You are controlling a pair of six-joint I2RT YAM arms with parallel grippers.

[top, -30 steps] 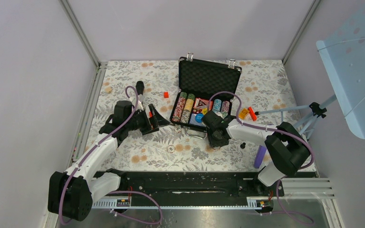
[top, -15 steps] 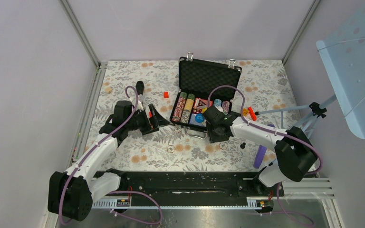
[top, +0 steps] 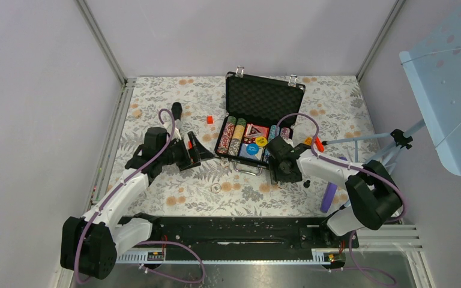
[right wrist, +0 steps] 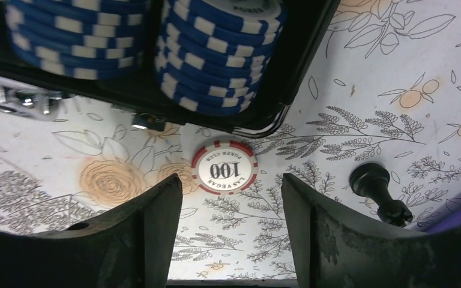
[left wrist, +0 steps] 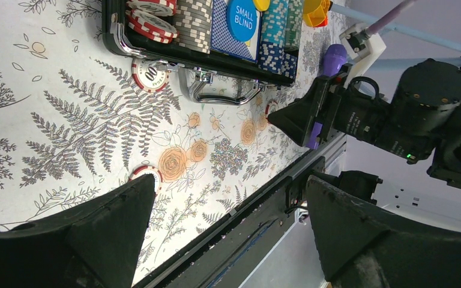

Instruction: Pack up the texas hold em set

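Note:
The black briefcase lies open at the table's middle, its foam tray filled with rows of striped chips, cards, a blue button and a yellow button. My right gripper hovers at the case's front right corner, open and holding nothing. Just beyond its fingertips, a red-and-white 100 chip lies flat on the cloth, in front of the blue chips. My left gripper stands open left of the case, with one loose chip at its fingertip and another by the handle.
A small black peg lies right of the 100 chip. A black microphone and a red block sit left of the case, orange pieces to its right. A purple cylinder and a tripod stand at the right.
My right gripper has slid right along the case's front, off the tray, and its jaws have widened. The yellow button now shows in the tray. The left arm has not moved.

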